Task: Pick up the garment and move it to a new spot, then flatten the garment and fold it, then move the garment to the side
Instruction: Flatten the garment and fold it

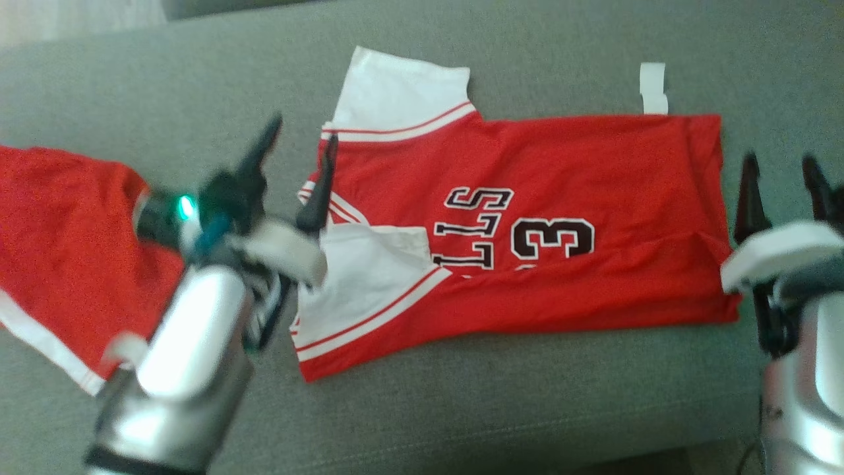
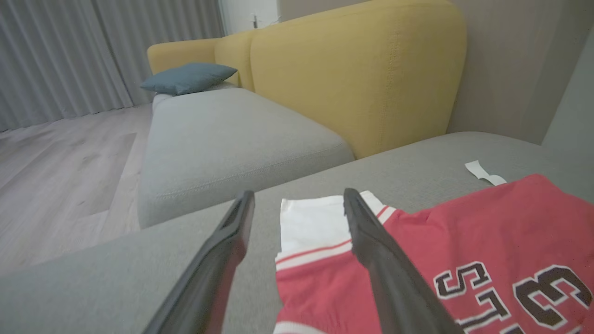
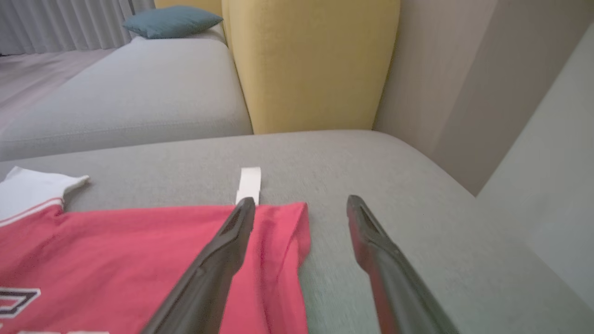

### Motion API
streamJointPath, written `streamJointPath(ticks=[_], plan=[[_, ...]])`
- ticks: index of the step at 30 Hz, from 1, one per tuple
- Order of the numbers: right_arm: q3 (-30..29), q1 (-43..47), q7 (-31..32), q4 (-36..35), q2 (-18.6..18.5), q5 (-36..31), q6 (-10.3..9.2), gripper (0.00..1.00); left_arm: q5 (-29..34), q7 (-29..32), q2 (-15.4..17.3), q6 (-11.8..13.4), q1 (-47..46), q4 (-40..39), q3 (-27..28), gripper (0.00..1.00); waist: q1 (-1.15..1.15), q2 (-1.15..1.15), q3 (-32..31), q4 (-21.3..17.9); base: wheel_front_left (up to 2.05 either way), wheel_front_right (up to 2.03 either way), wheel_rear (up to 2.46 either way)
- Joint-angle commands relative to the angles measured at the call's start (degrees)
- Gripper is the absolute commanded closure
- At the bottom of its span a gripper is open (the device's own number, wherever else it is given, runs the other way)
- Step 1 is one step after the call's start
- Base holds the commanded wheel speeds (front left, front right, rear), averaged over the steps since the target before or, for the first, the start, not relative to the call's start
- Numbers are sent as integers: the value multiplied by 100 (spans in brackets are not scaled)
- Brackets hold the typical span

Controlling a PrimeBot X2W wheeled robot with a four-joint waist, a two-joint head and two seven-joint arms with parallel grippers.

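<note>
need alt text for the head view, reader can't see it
A red jersey with white sleeves lies partly folded on a grey cushion, lettering and a 3 showing. The open left gripper is at its sleeve end and the open right gripper just past its hem end; another red garment lies at far left.

The red garment (image 1: 593,158) has black letters (image 1: 478,227) "LLS" and a big number (image 1: 552,239) "3", both turned sideways.

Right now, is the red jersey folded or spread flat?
Partly folded: the jersey has its near edge turned over the front, covering part of the lettering.
</note>
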Motion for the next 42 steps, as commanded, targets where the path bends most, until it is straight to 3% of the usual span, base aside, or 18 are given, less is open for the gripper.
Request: streamJointPath(ticks=[1, 3, 4, 7, 11, 18, 25, 34, 42], plan=[[257, -280, -101, -247, -68, 74, -4, 0, 16, 119, 186, -156, -581, -134, 198, 0, 0, 0, 320, -156, 0, 0, 0], [488, -495, -167, -289, -129, 187, -4, 0, -15, 449, 271, -457, -1086, 53, 141, 0, 0, 0, 518, -263, 0, 0, 0], [488, -495, -167, -289, -129, 187, -4, 0, -15, 449, 271, -457, -1086, 53, 141, 0, 0, 0, 518, -263, 0, 0, 0], [798, -847, -220, -331, -204, 316, -4, 0, -4, 977, 447, -831, -1901, 488, 4, 0, 0, 0, 823, -470, 0, 0, 0], [1131, -1270, -282, -325, -251, 469, -4, 0, -195, 1710, 620, -1044, -2834, 1281, -245, 0, 0, 0, 1175, -794, 0, 0, 0], [1464, -1685, -431, -338, -245, 701, -4, 0, -721, 2446, 934, -1076, -3942, 2305, -993, 0, 0, 0, 1666, -1258, 0, 0, 0], [1569, -1695, -532, -290, -159, 798, -4, 0, -757, 2261, 1252, -1078, -4439, 3050, -1437, 0, 0, 0, 1827, -1527, 0, 0, 0], [1667, -1664, -537, -409, -97, 865, -4, 0, -864, 2203, 1293, -1078, -4747, 3767, -1809, 0, 0, 0, 1975, -1664, 0, 0, 0], [1653, -1664, -558, -519, -105, 876, -4, 0, -1672, 2871, 1187, -1078, -4753, 3835, -2207, 0, 0, 0, 2067, -1692, 0, 0, 0]])
